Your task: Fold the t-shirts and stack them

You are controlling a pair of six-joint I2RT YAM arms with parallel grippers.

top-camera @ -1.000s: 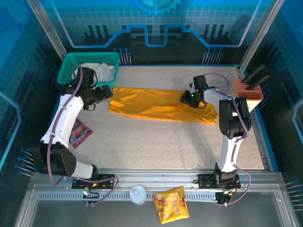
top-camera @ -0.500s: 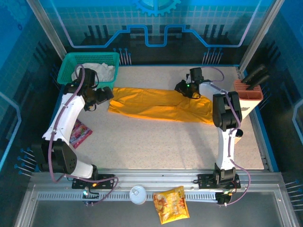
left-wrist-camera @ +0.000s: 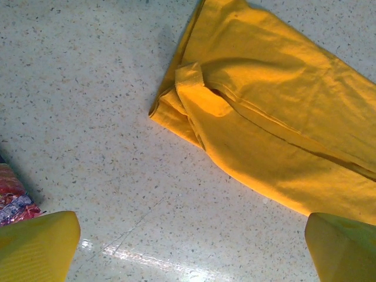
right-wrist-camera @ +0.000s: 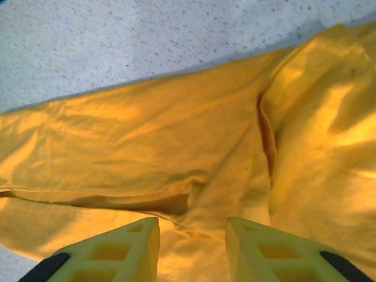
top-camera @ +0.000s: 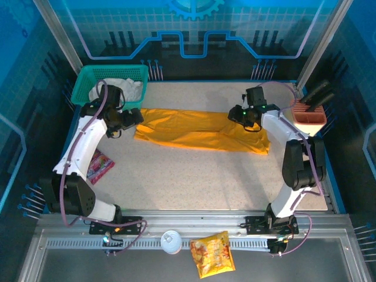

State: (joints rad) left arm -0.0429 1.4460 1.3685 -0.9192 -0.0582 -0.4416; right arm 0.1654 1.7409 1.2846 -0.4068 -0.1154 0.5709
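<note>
Mustard t-shirt (right-wrist-camera: 176,135) under your right gripper (right-wrist-camera: 191,247): soft matt cloth, creased.
Table (left-wrist-camera: 88,117) below your left gripper (left-wrist-camera: 188,241): smooth speckled stone-look top; you'll see a faint sheen (a bright glare streak lies between the fingers).
Right fingers (right-wrist-camera: 111,249): matt yellow plastic with moulded cut-outs.
Basket (top-camera: 114,68) beyond your left gripper: teal plastic mesh.

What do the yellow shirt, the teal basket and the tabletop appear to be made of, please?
Mustard t-shirt: soft matte knit cloth, judging by folds and hems. Teal basket: likely moulded plastic, with mesh walls. Tabletop: hard, speckled, slightly glossy; maybe stone-look laminate.
</note>
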